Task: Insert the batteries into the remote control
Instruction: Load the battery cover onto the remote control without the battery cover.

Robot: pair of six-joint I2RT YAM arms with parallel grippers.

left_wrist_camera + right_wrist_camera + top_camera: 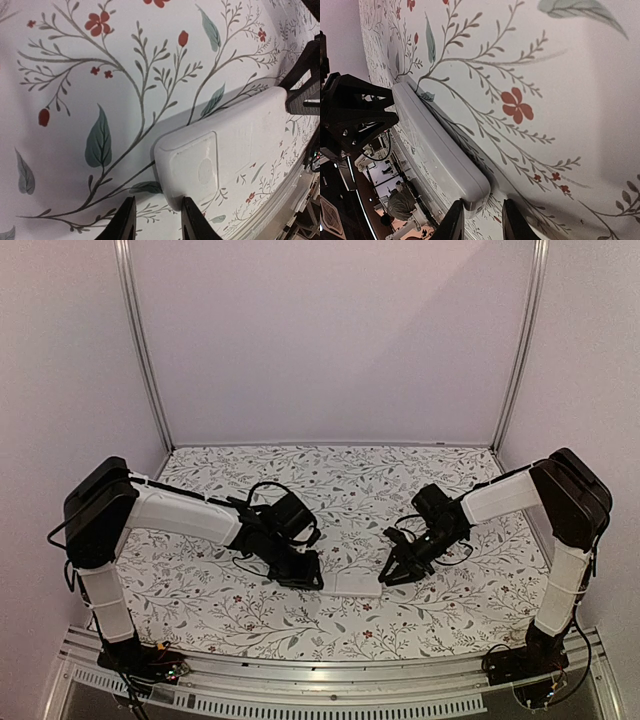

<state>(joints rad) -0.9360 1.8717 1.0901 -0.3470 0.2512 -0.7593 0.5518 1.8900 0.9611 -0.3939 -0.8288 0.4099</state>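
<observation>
On floral cloth (300, 480), remote control (356, 584) lies left-right between left tool (308, 580) and right tool (392, 573), both ajar, empty.

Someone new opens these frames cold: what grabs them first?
The left gripper and right gripper, both black, flank the white remote control at the near middle of the table. Under everything lies the busy floral tablecloth. The remote lies plain back up with its cover in place; no batteries show in any view.
</observation>
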